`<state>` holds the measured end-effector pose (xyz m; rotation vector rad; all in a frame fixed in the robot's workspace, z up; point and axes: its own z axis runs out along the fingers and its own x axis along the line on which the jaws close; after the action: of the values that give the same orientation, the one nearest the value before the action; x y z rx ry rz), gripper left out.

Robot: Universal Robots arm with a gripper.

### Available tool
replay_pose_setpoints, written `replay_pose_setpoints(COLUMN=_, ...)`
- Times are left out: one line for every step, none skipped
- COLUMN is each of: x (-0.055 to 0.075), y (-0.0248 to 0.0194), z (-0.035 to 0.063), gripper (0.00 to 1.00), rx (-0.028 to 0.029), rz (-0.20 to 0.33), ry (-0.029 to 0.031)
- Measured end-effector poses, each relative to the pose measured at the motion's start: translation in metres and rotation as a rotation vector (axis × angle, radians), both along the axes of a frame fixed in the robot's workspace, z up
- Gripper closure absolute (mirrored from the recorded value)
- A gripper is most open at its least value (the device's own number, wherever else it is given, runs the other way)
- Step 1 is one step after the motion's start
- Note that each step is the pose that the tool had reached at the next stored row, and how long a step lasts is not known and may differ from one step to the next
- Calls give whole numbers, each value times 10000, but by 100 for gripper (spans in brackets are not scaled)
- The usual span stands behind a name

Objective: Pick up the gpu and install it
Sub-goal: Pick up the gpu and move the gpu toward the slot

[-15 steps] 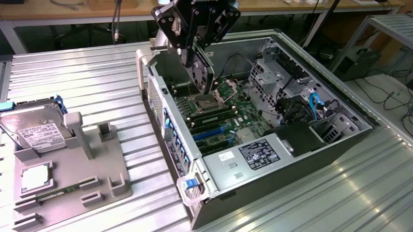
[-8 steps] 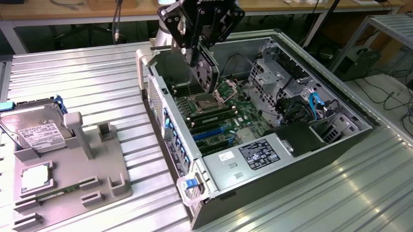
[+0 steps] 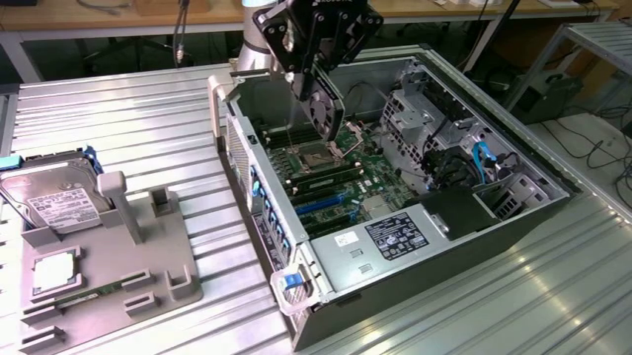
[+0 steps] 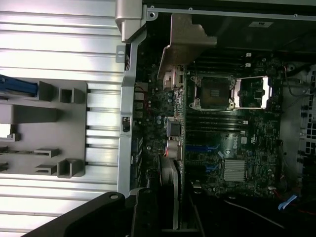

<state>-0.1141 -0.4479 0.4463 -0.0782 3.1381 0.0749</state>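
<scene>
Ribbed silver metal table point(image 3: 148, 126), carrying one black computer tower case point(image 3: 513, 222) that lies on its side with the panel off. One black robot gripper point(image 3: 316, 78) hangs over the open case, above the end that holds the processor socket. Its fingers pinch the gpu point(image 3: 324, 111), one thin black card with one round black fan. The card hangs on edge under the gripper, inside the case's outline but clear of the board below. In the wrist view the gpu runs edge-on along the case's rear wall side, with its one silver metal end bracket point(image 4: 186, 39) at the far end. Inside the case lies one green motherboard point(image 4: 247, 133). On it are one square processor socket point(image 4: 213, 92) with its frame flipped open, one small silver finned heatsink point(image 4: 235, 170) and one blue slot point(image 4: 201, 147) near it. One blue cable point(image 3: 484, 159) loops by the drive bays at the case's far side. One white-on-black label point(image 3: 395, 237) sits on the grey box at the case's near end. Beside the case, toward the exterior view's left, rests one grey moulded parts holder point(image 3: 148, 251). It carries one silver boxy hard drive with white label point(image 3: 55, 200), one square silver chip point(image 3: 55, 270) and one narrow green stick point(image 3: 79, 299).
</scene>
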Motion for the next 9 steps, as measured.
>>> replay_pose_setpoints(x=11, y=0, z=0, gripper=73, rx=0, rz=0, ry=0)
replay_pose_setpoints(x=23, y=0, z=0, gripper=73, rx=-1, rz=0, ry=1)
replay_pose_setpoints(x=34, y=0, z=0, gripper=73, rx=0, rz=1, ry=0)
replay_pose_setpoints(x=44, y=0, z=0, gripper=73, rx=0, rz=0, ry=0)
replay_pose_setpoints(x=54, y=0, z=0, gripper=73, rx=-1, rz=1, ry=0)
replay_pose_setpoints(x=65, y=0, z=0, gripper=73, rx=0, rz=0, ry=0)
replay_pose_setpoints(x=77, y=0, z=0, gripper=73, rx=0, rz=1, ry=0)
replay_pose_setpoints(x=90, y=0, z=0, gripper=73, rx=0, rz=1, ry=0)
replay_pose_setpoints(x=99, y=0, z=0, gripper=73, rx=0, rz=0, ry=0)
